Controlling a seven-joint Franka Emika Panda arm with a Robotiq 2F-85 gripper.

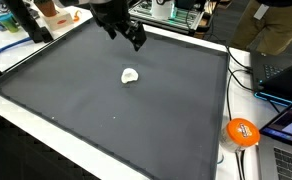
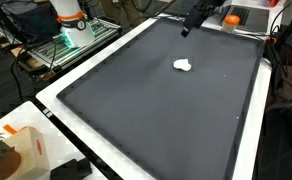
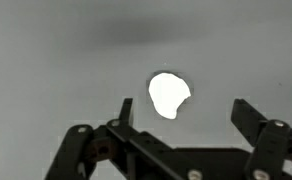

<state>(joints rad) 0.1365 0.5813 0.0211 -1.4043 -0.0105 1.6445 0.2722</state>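
**In the middle of the dark mat: a small white piece below spread jaws**

In an exterior view, the white piece [image 1: 131,75] lies alone just above the centre of the frame, flat on the grey mat [image 1: 76,110]. The gripper [image 1: 137,42] hangs in the upper middle, well apart from the piece and clear of the mat. Its jaws are parted and hold nothing. An orange object [image 1: 242,131] sits off the mat at the lower right.

In an exterior view from another side, the white piece [image 2: 183,65] shows in the upper right part of the frame. The gripper [image 2: 185,31] is above it in the picture, near the mat's far edge.

In the wrist view, the white piece [image 3: 169,95] fills the centre, rounded with a notch at its right side. One of the fingers [image 3: 248,115] rises at the lower right and the other at the lower left, with the piece between them.

The piece looks small, light and low-lying, so it would probably slide or tip at a slight nudge. Whether it is soft or stiff cannot be told. The best hold appears to be across its narrower width, with the fingertips almost down on the mat.
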